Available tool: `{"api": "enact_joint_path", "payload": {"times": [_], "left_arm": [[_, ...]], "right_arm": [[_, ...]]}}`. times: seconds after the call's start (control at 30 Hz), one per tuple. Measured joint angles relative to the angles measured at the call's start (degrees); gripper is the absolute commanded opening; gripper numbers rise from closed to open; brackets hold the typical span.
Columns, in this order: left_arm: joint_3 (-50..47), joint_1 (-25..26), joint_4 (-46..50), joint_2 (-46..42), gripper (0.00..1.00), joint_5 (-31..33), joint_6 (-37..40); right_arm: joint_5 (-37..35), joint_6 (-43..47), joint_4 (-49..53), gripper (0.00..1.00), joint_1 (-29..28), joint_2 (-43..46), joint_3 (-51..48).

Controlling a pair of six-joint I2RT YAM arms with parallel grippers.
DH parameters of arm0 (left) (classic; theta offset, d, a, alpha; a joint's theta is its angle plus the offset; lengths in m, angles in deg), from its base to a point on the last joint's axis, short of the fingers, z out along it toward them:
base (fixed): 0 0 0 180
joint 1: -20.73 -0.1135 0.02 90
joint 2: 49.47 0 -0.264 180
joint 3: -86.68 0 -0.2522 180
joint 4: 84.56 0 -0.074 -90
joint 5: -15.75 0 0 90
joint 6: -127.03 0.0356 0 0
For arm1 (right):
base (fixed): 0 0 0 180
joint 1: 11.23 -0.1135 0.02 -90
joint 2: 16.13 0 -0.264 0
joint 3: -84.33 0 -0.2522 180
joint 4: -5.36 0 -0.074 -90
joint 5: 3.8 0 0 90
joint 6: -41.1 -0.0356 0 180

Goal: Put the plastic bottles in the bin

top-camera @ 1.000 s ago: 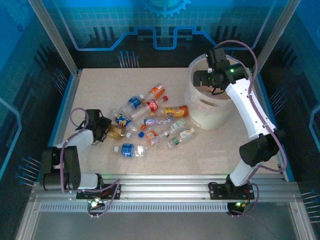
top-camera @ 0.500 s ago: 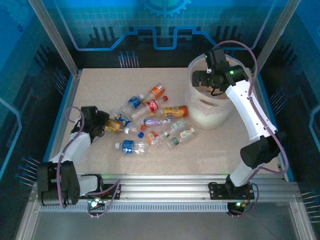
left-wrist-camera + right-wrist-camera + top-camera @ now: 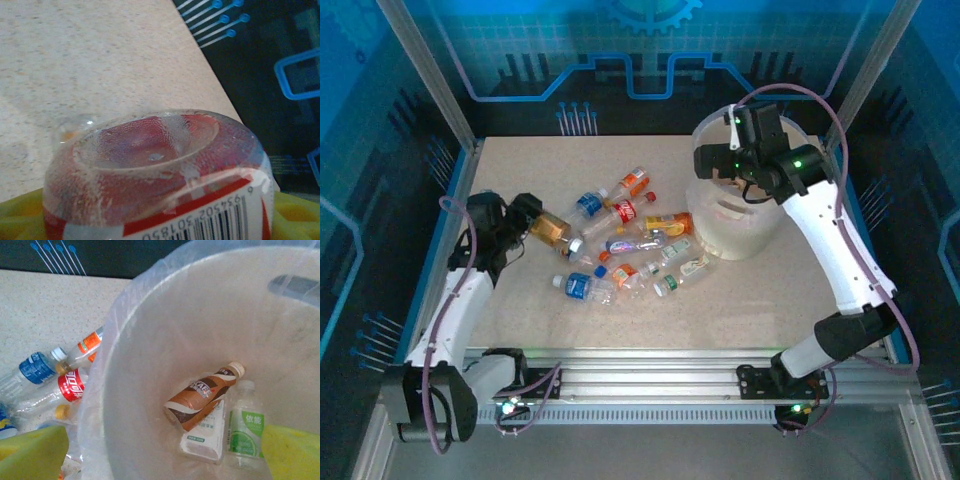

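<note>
Mid-carry on this one, imo. The left gripper (image 3: pixel 528 214) is clamped on a bottle (image 3: pixel 551 229) at the left of the top view, just off the pile (image 3: pixel 630 250) in the middle. Next it needs a swing right, with the right gripper taking hold short of the bin (image 3: pixel 750 238) rim before letting go. The right gripper (image 3: pixel 718 160) sits at that rim, upper right, jaws wide and straddling the wall, not squeezing. Versus a second ago, the left arm has stretched up-frame with the bottle, and the bin now leans toward the pile.

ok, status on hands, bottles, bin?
Left hand shut on one bottle, left of pile. Right hand open, empty, over bin. Three bottles inside. Right hand takes the bottle next.
</note>
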Motion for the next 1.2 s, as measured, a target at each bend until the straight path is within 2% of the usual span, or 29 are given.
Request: {"api": "enact_joint_path", "payload": {"times": [0.17, 0.37, 0.53, 0.8, 1.2], "left_arm": [[5.0, 3.9, 0.3, 0.5, 0.56, -2.1, 2.5], [14.3, 10.1, -1.4, 5.7, 0.56, -5.7, 5.4], [19.1, 13.9, -4.6, 10.6, 0.55, -8.9, 5.9], [22.7, 16.5, -9.2, 15.0, 0.54, -13.3, 4.6], [25.6, 18.7, -13.9, 17.6, 0.54, -17.2, 2.7]], "right_arm": [[4.2, 0.8, -2.6, 1.00, 0.0, 3.7, -2.4], [20.1, 2.2, -9.4, 1.00, -0.3, 8.1, -8.8], [29.2, 2.8, -14.4, 1.00, -4.5, 7.6, -10.9], [33.3, 2.4, -19.6, 1.00, -9.1, 3.7, -10.8], [34.1, 2.3, -20.1, 1.00, -13.4, -6.4, -4.8]]}}
